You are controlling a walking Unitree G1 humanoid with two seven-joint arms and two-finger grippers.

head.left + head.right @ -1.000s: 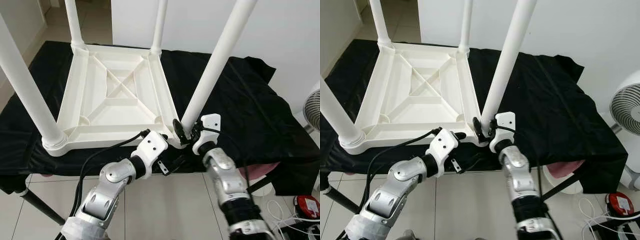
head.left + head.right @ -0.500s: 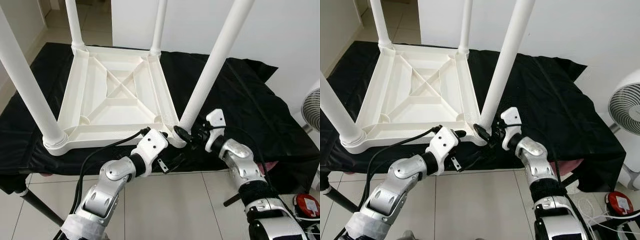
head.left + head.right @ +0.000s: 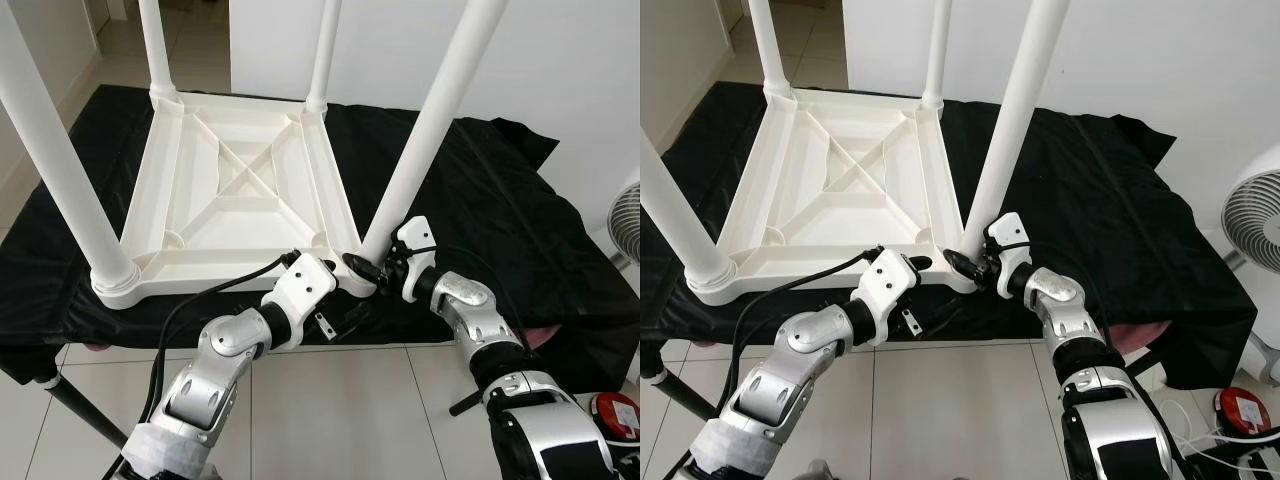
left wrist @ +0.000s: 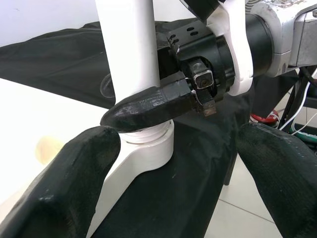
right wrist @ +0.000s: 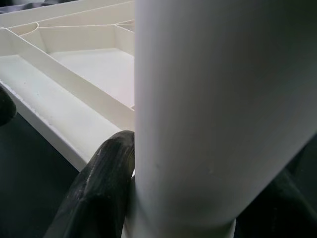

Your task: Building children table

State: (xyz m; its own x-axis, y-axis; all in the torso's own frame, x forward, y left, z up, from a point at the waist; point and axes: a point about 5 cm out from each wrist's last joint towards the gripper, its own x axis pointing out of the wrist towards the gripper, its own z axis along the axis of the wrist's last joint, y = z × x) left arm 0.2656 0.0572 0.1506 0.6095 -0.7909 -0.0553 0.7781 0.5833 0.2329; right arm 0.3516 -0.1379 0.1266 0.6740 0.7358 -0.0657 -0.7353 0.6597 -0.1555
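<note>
Your children's table (image 3: pixel 240 190) lies upside down on the black-draped table (image 3: pixel 500 220), four legs up. It looks like light, stiff, slick plastic, so grip low by the socket. Your right hand (image 3: pixel 368 272) clasps the near right leg (image 3: pixel 425 130) at its base; your left hand (image 3: pixel 335 325) hangs open just beside that corner. Leg tops are cut off.

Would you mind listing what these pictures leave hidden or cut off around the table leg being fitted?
- Tops of all four legs, such as the near right leg: cut off by the eye views' upper edge.
- Right gripper's far finger: hidden behind that leg.
- Leg's seating depth in the corner socket: hidden inside it, left wrist view.
- Left gripper's fingers: partly cut off by the left wrist view's edges.
</note>
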